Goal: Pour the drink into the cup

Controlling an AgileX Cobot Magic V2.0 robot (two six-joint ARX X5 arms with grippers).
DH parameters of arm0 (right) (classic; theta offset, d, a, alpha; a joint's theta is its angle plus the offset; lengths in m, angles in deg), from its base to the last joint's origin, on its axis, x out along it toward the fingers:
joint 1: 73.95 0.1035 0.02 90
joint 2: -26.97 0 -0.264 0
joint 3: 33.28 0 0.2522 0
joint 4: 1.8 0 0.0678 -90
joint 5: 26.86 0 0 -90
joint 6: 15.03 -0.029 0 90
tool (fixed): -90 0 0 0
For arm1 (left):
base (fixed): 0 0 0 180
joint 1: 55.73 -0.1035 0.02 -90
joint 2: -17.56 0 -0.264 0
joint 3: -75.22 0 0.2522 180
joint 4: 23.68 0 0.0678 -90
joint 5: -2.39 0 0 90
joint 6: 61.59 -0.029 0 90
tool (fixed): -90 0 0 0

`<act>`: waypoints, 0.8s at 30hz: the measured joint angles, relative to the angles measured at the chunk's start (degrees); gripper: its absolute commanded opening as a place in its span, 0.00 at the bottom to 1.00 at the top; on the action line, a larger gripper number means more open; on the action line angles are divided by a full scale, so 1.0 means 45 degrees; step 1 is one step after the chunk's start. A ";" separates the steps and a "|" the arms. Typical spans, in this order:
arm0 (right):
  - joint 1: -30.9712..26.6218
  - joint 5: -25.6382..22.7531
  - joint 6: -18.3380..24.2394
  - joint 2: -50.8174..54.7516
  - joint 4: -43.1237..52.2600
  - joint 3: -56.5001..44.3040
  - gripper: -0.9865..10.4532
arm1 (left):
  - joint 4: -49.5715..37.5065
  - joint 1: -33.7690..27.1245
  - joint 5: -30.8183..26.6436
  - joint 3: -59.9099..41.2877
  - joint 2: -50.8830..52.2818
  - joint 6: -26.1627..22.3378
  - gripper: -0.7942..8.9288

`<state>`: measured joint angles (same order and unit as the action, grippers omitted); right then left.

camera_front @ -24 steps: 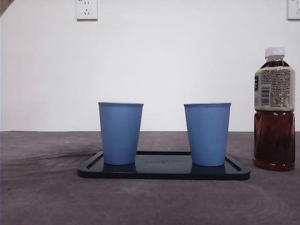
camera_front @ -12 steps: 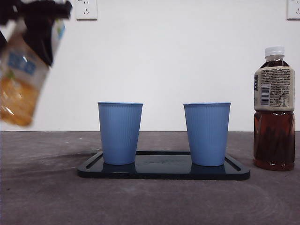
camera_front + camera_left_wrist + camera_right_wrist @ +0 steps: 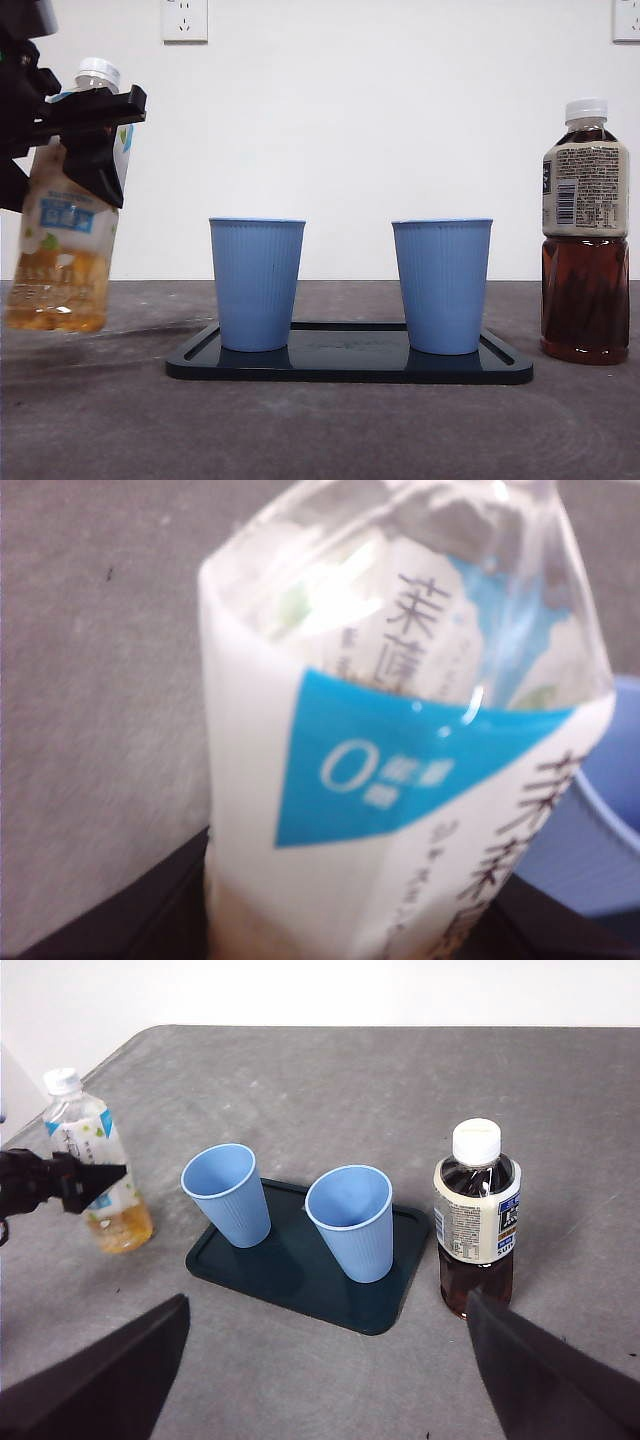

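At the far side of the table from the dark tea bottle (image 3: pixel 586 232), the left gripper (image 3: pixel 85 125) is carrying a pale tea bottle (image 3: pixel 66 215) in the air, its black jaws closed across the upper body just under the shoulder, and the bottle is hanging nearly upright with a slight lean, its base clear of the grey table (image 3: pixel 320 430). Its white cap (image 3: pixel 98 71) is on, and the amber drink is filling only the lower part of it. In the left wrist view the label is crowding the picture, and a blue rim is showing just beyond it. Two blue cups, the nearer cup (image 3: pixel 257 283) and the farther cup (image 3: pixel 442 285), are standing upright and apart on a dark tray (image 3: pixel 350 367), and from above both are looking empty. The right gripper (image 3: pixel 320 1380) is waiting high and back from the table, jaws spread wide and holding nothing. By my reading, the transport step is in hand: the bottle is being brought toward the tray, and pouring is not yet begun. Next, the bottle is needing to be lowered and stood upright on the table beside the tray. With the cap seemingly closed, nothing will be flowing unless it is removed, and I cannot tell whether it is loosened. The light cups are looking easy to knock over, so the approach is calling for clearance beside them.
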<state>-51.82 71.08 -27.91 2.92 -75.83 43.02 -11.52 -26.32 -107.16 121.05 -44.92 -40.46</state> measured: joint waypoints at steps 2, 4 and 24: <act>0.0000 0.0000 -0.0005 0.0000 0.0000 0.0000 0.47 | -0.0729 -0.0364 0.0515 -0.0024 -0.0364 -0.0010 0.27; 0.0000 -0.0010 -0.0005 0.0000 0.0000 0.0000 0.47 | -0.1574 -0.0607 0.0850 -0.0024 -0.0869 -0.0121 0.27; 0.0000 -0.0180 -0.0015 0.0000 0.0015 0.0000 0.47 | -0.5644 -0.0923 0.1433 -0.0034 -0.4109 -0.1297 0.27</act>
<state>-51.82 70.28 -27.98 2.92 -75.76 43.02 -36.92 -30.47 -100.72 120.90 -63.41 -46.30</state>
